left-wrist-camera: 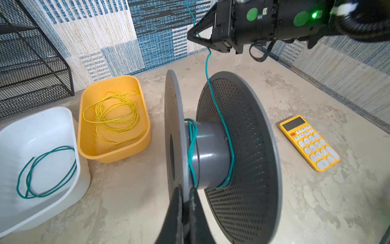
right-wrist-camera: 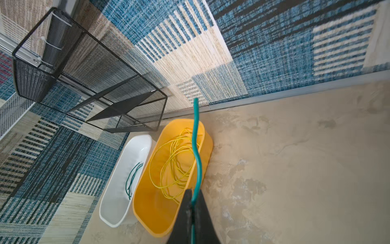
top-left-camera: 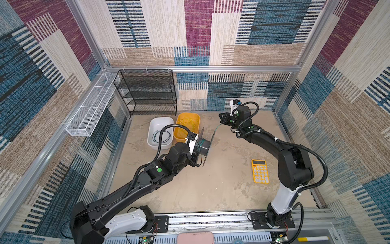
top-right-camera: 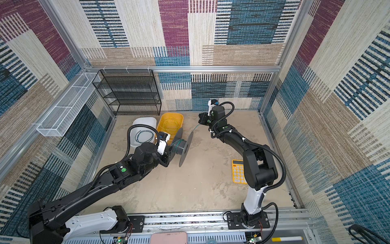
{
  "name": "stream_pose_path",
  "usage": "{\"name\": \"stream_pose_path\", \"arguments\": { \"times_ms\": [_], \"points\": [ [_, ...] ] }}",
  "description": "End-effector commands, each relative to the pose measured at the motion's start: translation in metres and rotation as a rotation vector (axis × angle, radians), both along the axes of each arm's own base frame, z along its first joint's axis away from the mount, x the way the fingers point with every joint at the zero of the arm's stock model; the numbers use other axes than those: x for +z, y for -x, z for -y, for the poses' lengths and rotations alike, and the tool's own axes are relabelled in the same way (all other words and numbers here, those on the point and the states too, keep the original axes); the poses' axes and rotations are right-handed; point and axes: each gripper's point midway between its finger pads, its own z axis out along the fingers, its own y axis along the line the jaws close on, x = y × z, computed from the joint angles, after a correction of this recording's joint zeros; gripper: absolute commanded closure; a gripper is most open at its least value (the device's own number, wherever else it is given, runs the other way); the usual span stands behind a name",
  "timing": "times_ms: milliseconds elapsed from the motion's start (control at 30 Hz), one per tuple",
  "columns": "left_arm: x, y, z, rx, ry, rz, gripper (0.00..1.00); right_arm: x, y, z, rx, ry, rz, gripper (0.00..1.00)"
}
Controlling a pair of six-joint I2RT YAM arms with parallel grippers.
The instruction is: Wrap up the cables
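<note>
Winding teal cable (left-wrist-camera: 192, 143) onto spool (left-wrist-camera: 211, 152) hub, few turns on, hub just beyond left gripper (left-wrist-camera: 186, 190) jaws pinching flange. Right gripper (right-wrist-camera: 191, 196) pinched shut on cable, short tail past tips. Imo keep line taut, feed between flanges, lay turns side by side.

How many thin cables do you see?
3: teal cable between spool and right gripper, teal coil in the white tub, yellow coil in the yellow tub. Others may hide.

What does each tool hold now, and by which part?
The left tool clamps the spool by the rim of one flange. The right tool pinches the teal cable near its free end, with a short tail sticking out.
</note>
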Motion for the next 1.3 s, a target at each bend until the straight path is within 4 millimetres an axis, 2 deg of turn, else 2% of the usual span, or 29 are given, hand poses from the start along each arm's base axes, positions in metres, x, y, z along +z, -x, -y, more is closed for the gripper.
{"name": "stream_pose_path", "arguments": {
  "times_ms": [0,233,367,533,767,967,1100,1267],
  "points": [
    [-0.008,0.014,-0.001,-0.070,-0.060,-0.038,1.00,0.011,-0.021,0.026,-0.137,-0.028,0.113,1.00],
    [-0.005,0.014,0.012,-0.102,0.060,-0.046,1.00,-0.039,0.001,0.024,-0.100,-0.068,0.035,1.00],
    [-0.020,0.015,0.020,-0.123,0.105,-0.074,1.00,-0.064,0.013,0.029,-0.105,-0.072,-0.001,1.00],
    [-0.039,0.019,0.022,-0.126,0.133,-0.101,1.00,-0.082,0.019,0.031,-0.100,-0.065,-0.024,1.00],
    [-0.068,0.020,0.011,-0.077,0.116,-0.135,1.00,-0.110,0.031,0.033,-0.102,-0.076,-0.068,1.00],
    [-0.079,0.023,0.005,-0.065,0.092,-0.151,1.00,-0.137,0.045,0.038,-0.118,-0.077,-0.116,1.00],
    [-0.074,0.024,0.002,-0.042,0.157,-0.146,1.00,-0.155,0.056,0.039,-0.122,-0.081,-0.147,1.00],
    [-0.050,0.021,0.001,-0.028,0.239,-0.114,1.00,-0.171,0.067,0.043,-0.139,-0.063,-0.163,1.00]
  ]
}}
